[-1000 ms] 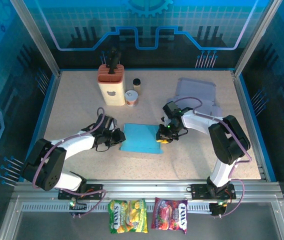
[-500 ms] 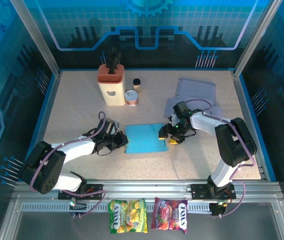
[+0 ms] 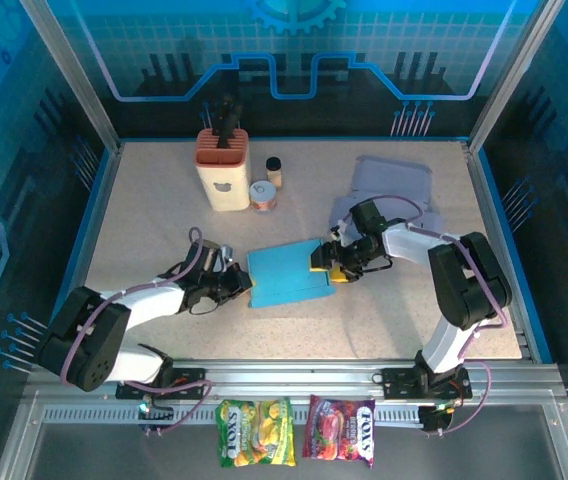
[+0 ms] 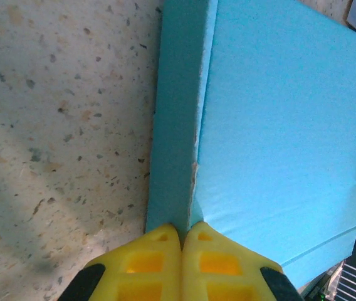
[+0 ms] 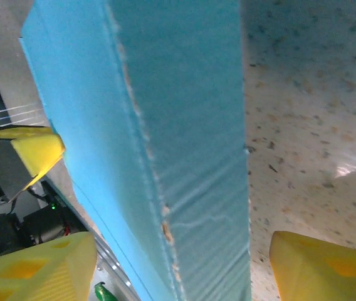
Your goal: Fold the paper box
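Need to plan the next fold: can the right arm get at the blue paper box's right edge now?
Probably yes: the right gripper has its jaws open astride the right edge of the blue paper box, with nothing else between.

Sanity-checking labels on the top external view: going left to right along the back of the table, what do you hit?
Knife block → can → grey tray.

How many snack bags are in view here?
2: a yellow-green snack bag and a red-purple snack bag, side by side on the front rail below the arm bases. None looks hidden.
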Controlling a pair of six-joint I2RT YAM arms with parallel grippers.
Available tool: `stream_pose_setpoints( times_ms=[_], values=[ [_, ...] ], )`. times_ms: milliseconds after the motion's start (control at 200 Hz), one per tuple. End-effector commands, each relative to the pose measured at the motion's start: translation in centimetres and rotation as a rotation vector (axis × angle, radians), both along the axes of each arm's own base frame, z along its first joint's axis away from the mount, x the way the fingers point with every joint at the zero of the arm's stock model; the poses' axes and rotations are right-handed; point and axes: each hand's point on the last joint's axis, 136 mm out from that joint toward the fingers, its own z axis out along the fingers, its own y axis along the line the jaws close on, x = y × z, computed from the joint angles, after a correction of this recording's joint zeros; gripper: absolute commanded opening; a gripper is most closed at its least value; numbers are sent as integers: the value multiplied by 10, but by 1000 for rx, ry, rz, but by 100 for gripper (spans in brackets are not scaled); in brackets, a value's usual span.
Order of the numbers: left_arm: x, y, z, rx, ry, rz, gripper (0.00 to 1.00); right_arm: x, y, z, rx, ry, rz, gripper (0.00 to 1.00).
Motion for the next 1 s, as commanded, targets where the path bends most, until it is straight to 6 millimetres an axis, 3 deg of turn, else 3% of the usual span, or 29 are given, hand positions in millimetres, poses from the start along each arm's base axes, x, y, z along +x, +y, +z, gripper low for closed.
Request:
stream_pose_setpoints(
  times_ms=[0,220,350,440,540,595,670,835,915,995],
  values=[
    [-36,22,-37,82,177,34,0,8,16,12,113,-22,15,70],
    [-31,20,-36,76,168,34,0,11,41,21,177,-27,13,56],
    [-26,20,-31,78,145,27,1,13,45,28,205,-25,-20,50],
    [-20,18,-20,79,111,14,7,14,44,34,208,-22,-45,45],
    [-10,17,5,97,27,-11,24,14,41,38,190,9,-79,39],
    [-5,16,26,120,-58,-48,36,14,38,37,182,47,-107,36],
    [-3,10,57,181,-216,-147,45,13,35,40,189,95,-152,33],
    [-31,-29,115,347,-622,-528,61,10,21,50,191,228,-271,31],
    [-47,-43,128,421,-739,-678,63,6,14,54,178,300,-317,29],
    [-53,-46,125,538,-786,-791,64,0,9,58,175,380,-354,28]
  ],
)
